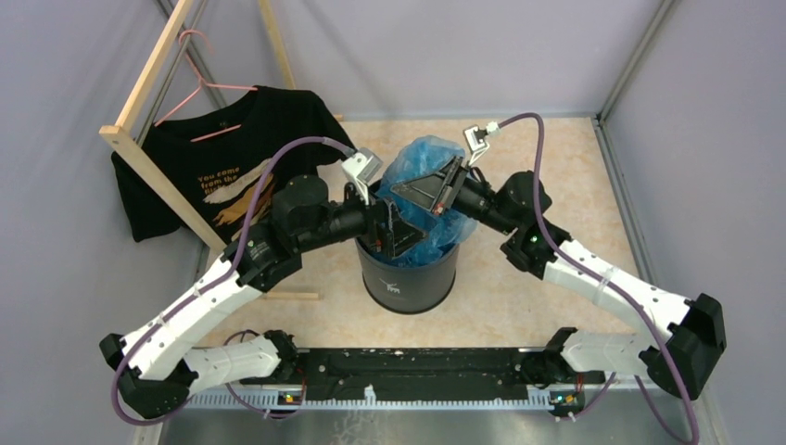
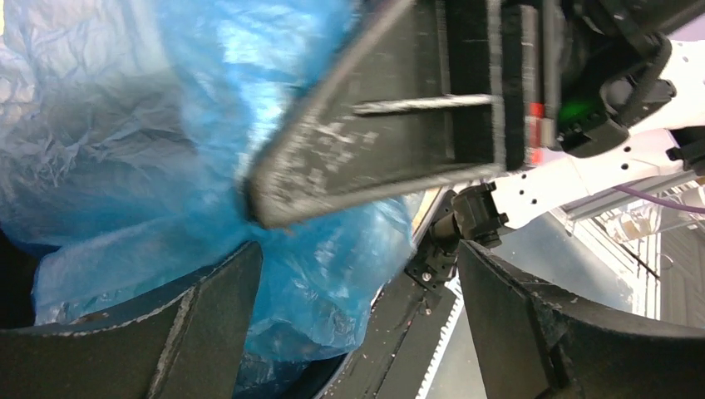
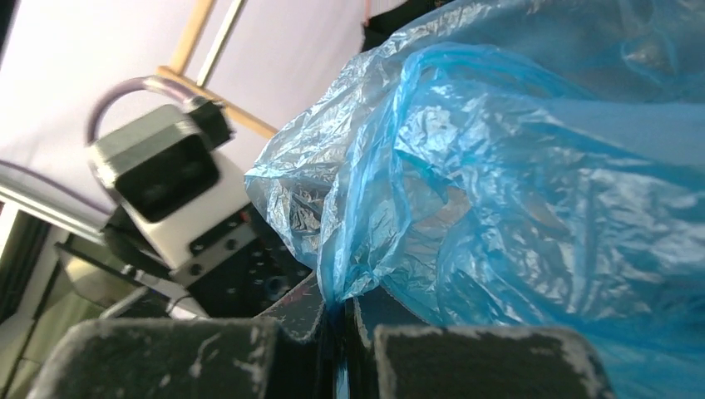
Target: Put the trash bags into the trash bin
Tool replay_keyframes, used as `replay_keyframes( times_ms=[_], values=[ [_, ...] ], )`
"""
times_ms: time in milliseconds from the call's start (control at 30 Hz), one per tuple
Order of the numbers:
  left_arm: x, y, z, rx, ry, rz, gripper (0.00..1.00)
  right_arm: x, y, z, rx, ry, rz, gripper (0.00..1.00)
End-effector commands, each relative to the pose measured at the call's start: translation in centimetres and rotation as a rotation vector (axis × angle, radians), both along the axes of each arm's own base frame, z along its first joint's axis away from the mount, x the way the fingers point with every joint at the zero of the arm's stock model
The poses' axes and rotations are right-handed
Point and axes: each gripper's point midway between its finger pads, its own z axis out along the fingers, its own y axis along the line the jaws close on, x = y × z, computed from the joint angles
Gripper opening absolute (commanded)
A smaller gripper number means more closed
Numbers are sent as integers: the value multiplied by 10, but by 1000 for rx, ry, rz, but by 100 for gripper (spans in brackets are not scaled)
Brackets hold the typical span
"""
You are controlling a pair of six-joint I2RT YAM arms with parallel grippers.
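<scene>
Well, closest to me is the black rail [image 1: 417, 371] at the near edge of the table [image 1: 584, 176], where both arms are bolted down. The left arm [image 1: 204, 306] and the right arm [image 1: 602, 278] both reach in toward the middle.

Next comes the trash bin [image 1: 408, 278]. It stands upright near the middle of the table, round and dark, with a little white deer logo [image 1: 394, 289] on the side facing me.

The trash bag [image 1: 422, 171] is partly in the bin. Its bottom part sits inside, and the rest puffs up high over the rim in a big, crinkly blue lump.

The left gripper [image 1: 389, 234] is at the left side of the bin's rim, pointing almost sideways toward the middle. Its jaws are spread wide and hold nothing. The bag bulges just beside one finger [image 2: 191, 332], and I cannot tell if they touch.

The right gripper [image 1: 408, 193] is higher up, pressed against the top of the blue lump. Its jaws are squeezed almost together, with a thin fold of the bag pinched between them.

Farther back on the left, a black T-shirt [image 1: 232, 158] hangs on a pink hanger [image 1: 199, 88] from a wooden rack [image 1: 153, 69].
</scene>
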Motion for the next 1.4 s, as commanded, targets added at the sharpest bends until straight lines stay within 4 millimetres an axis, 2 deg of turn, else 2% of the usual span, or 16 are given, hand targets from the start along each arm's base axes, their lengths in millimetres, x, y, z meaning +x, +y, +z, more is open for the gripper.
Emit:
replay_keyframes(
  times_ms=[0,133,200,367,400,467,600,700,767,933,1033,1100,1200,1300,1367],
  values=[
    [11,6,15,-37,-13,81,91,-22,-1,56,193,-66,10,0],
    [24,14,13,-27,-7,175,76,-30,7,53,196,-59,27,0],
    [29,19,13,-24,-6,219,69,-31,4,50,203,-51,18,0],
    [37,27,14,-9,-19,274,30,-32,-3,37,184,-30,-4,1],
    [39,29,14,1,-26,289,23,-32,-4,33,170,-31,-8,5],
    [38,33,17,13,-46,287,16,-32,-8,23,116,-41,-31,17],
    [29,45,19,32,-75,282,1,-30,-22,-9,-104,-70,-104,50],
    [23,57,14,61,-80,293,0,-32,-45,-24,-269,-131,-166,68],
    [17,64,11,85,-75,288,0,-34,-66,-25,-351,-175,-221,75],
    [4,74,19,85,-96,262,0,-27,-130,-17,-498,-259,-438,80],
    [-1,77,28,63,-108,252,0,-20,-151,0,-535,-302,-539,82],
    [-1,77,33,55,-110,254,0,-15,-148,11,-537,-327,-553,82],
    [0,75,38,59,-112,250,0,-10,-115,22,-524,-383,-463,82],
    [-3,70,43,52,-112,216,0,4,-84,19,-555,-397,-400,81],
    [-4,70,47,42,-118,216,0,14,-69,16,-575,-402,-385,75]
  ],
)
